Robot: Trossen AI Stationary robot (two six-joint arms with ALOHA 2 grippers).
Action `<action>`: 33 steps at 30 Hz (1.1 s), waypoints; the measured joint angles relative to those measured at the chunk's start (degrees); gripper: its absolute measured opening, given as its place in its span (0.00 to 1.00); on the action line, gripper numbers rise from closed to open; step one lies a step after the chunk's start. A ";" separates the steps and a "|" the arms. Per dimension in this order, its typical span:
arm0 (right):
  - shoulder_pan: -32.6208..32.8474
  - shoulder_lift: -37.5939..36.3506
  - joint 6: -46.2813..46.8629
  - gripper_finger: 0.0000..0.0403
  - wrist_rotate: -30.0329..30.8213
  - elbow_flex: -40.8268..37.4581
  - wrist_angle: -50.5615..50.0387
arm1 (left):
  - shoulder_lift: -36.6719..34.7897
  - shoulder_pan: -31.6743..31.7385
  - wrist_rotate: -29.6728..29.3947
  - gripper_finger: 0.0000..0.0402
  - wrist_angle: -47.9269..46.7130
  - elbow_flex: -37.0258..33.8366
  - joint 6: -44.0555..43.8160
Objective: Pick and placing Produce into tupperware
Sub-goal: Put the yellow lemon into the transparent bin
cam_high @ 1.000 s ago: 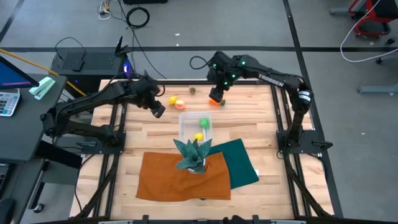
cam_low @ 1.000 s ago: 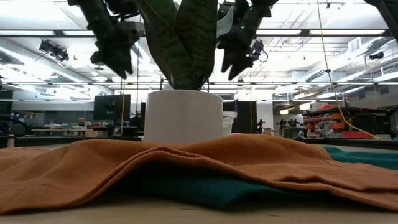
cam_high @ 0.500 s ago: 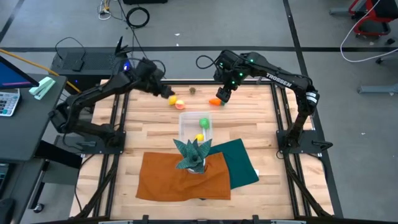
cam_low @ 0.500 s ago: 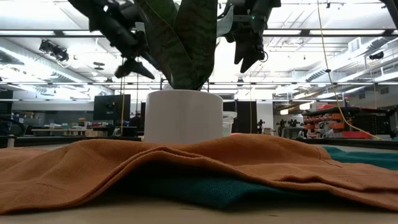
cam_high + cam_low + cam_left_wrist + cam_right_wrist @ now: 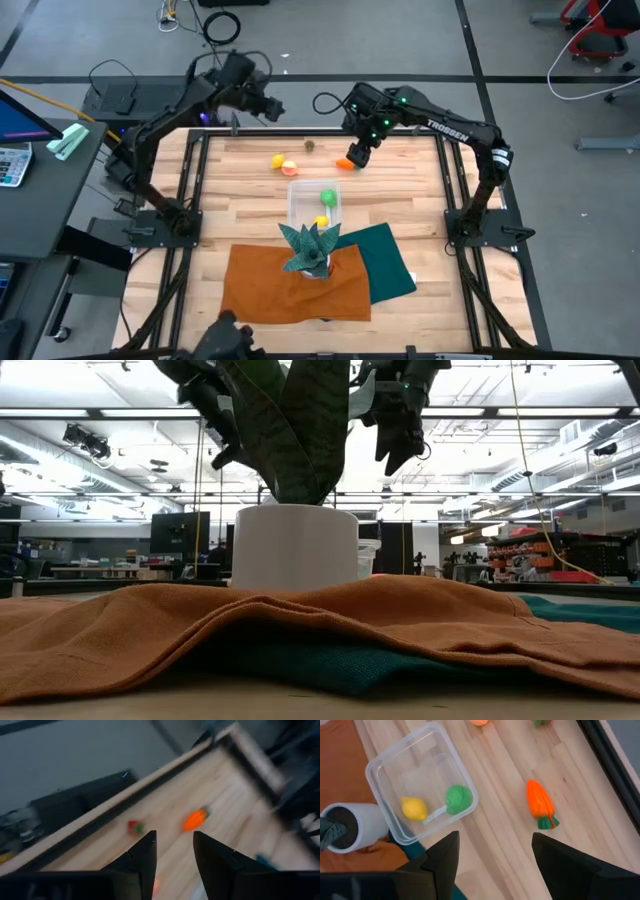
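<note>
A clear tupperware sits mid-table and holds a green piece and a yellow one. An orange carrot lies on the wood near the far edge. A yellow fruit, an orange fruit and a small red piece lie left of it. My right gripper hovers open high above the carrot. My left gripper is open and raised over the table's far edge, past the fruits.
A teal spiky plant in a white pot stands at the tupperware's near side on an orange cloth, which overlaps a teal cloth. In the low view the pot hides the produce. Bare wood lies left and right of the tupperware.
My left gripper has swung up and toward the far edge, away from the yellow and orange fruits. My right gripper has shifted slightly right and risen a little above the carrot. The produce has stayed in place.
</note>
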 joint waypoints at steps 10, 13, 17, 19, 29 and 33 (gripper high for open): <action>2.60 0.00 0.67 0.53 0.95 0.00 -0.20 | 13.11 -2.32 -15.46 0.42 -26.65 10.04 13.46; 3.25 0.00 0.88 0.53 1.52 0.00 -0.15 | 15.15 -3.10 -18.61 0.48 -26.29 8.72 13.02; 3.65 0.00 1.89 0.53 1.67 0.00 0.28 | 17.24 -4.60 -20.08 0.56 -24.22 7.30 11.53; 3.80 0.00 2.32 0.53 1.73 0.00 0.33 | 18.27 -5.49 -20.76 0.59 -23.69 7.19 11.24; 4.02 0.03 4.00 0.53 1.79 -0.02 0.42 | 22.65 -9.51 -23.38 0.61 -21.77 7.14 8.28; 4.73 0.04 4.25 0.53 1.74 -0.02 0.43 | 24.04 -10.24 -24.04 0.58 -21.67 7.12 10.56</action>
